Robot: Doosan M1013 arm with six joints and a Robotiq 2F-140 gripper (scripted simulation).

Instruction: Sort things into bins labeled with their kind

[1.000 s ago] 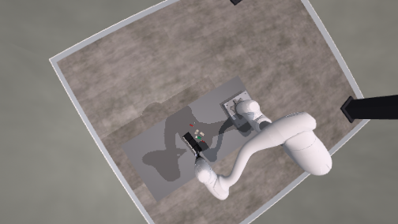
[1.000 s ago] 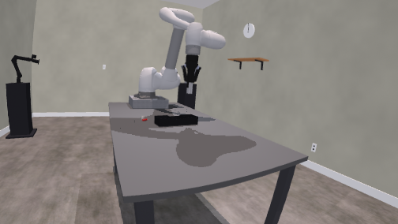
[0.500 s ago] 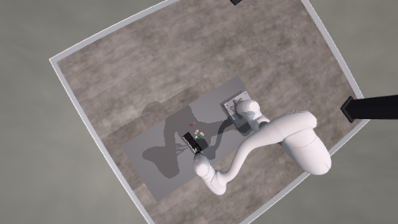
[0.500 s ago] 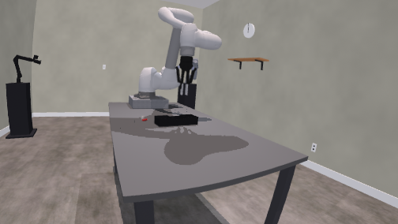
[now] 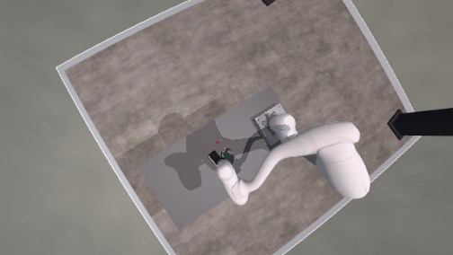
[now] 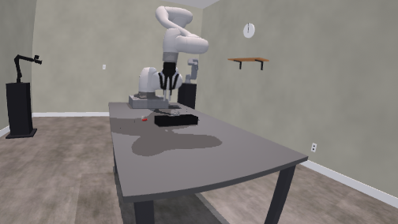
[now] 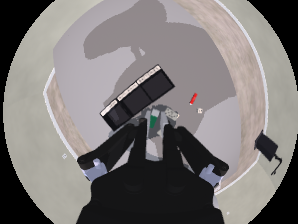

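Note:
A row of black bins [image 6: 175, 120] stands on the grey table; it also shows in the top view [image 5: 214, 156] and the wrist view [image 7: 137, 98]. Their labels are too small to read. My gripper [image 6: 168, 98] hangs above the table just behind the bins, near one end of the row. In the wrist view its fingers stand a narrow gap apart with nothing plainly held between them. Below them lie a small green thing [image 7: 153, 121] and a small white thing [image 7: 172, 115]. A small red thing [image 7: 193, 99] lies on the table apart from the bins [image 6: 144, 118].
The arm's grey base plate [image 6: 148, 102] sits at the far end of the table. A black stand with a camera arm [image 6: 19, 106] stands on the floor at the left. A wall shelf [image 6: 248, 60] hangs at the right.

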